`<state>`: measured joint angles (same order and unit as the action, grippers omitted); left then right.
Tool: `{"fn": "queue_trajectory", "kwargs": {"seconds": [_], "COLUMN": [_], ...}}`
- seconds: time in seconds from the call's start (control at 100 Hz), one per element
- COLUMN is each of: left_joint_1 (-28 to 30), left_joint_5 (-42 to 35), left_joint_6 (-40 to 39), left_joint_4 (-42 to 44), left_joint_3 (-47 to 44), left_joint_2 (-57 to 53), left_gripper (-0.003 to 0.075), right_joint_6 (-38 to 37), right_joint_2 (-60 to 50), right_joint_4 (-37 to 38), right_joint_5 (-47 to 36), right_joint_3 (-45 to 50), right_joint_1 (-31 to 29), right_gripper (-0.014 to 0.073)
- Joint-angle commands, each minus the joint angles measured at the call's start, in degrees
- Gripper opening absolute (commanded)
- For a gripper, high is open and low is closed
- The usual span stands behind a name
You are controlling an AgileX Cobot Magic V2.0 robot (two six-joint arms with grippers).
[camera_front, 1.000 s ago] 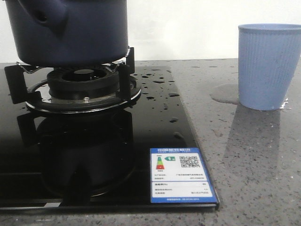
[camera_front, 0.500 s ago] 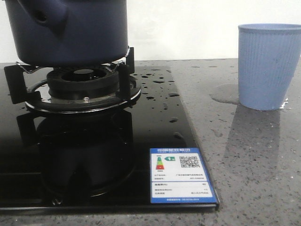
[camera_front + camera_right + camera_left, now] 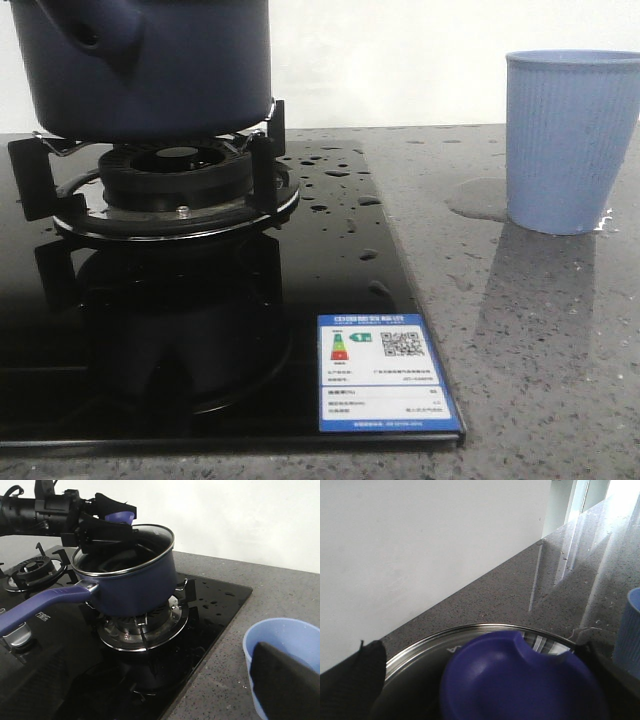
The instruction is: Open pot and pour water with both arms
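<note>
The dark navy pot (image 3: 150,70) stands on the gas burner (image 3: 175,190). In the right wrist view the pot (image 3: 135,587) shows a long blue handle (image 3: 40,605) and a glass lid (image 3: 145,540) on top. My left gripper (image 3: 117,517) is over the lid, its fingers either side of the blue knob (image 3: 520,680), with a gap showing beside the left finger (image 3: 365,680). My right gripper (image 3: 160,690) is open and empty, near the light blue cup. Water lies as droplets (image 3: 340,175) on the black glass and as a puddle (image 3: 478,200) on the counter.
A light blue ribbed cup (image 3: 570,140) stands upright on the grey counter at the right, beside the puddle; it also shows behind my right finger (image 3: 280,645). A second burner (image 3: 35,570) lies beyond the pot handle. A white wall is close behind.
</note>
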<state>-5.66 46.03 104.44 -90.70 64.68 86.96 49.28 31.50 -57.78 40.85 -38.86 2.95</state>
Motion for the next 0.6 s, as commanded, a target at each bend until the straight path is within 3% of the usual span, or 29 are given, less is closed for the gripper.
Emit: {"fn": "queue_trajectory", "kwargs": {"seconds": [0.0,0.16,0.44,0.59], "left_joint_1": [-1.2,-2.1,-2.1,-2.1], "left_joint_5": [0.9,0.5,1.9,3.1], "left_joint_6": [0.1,0.1,0.1,0.1], "left_joint_4": [-3.9,-3.9,-5.7,-7.3], "left_joint_3": [2.3,2.3,2.3,3.4], "left_joint_2": [-1.2,0.3,0.6,-0.8], "left_gripper": [0.0659,0.0580,0.0253,0.0223], "right_joint_6": [0.5,0.5,0.5,0.5], "right_joint_2": [0.7,0.7,0.7,0.7], "right_joint_4": [-1.7,-1.6,-1.5,-0.2], "right_joint_5": [-2.5,-2.5,-4.5,-11.8], "right_joint_3": [-1.8,-1.8,-1.8,-1.8], "right_joint_1": [0.1,0.1,0.1,0.1], "right_gripper": [0.0652,0.0652,0.0652,0.0652]}}
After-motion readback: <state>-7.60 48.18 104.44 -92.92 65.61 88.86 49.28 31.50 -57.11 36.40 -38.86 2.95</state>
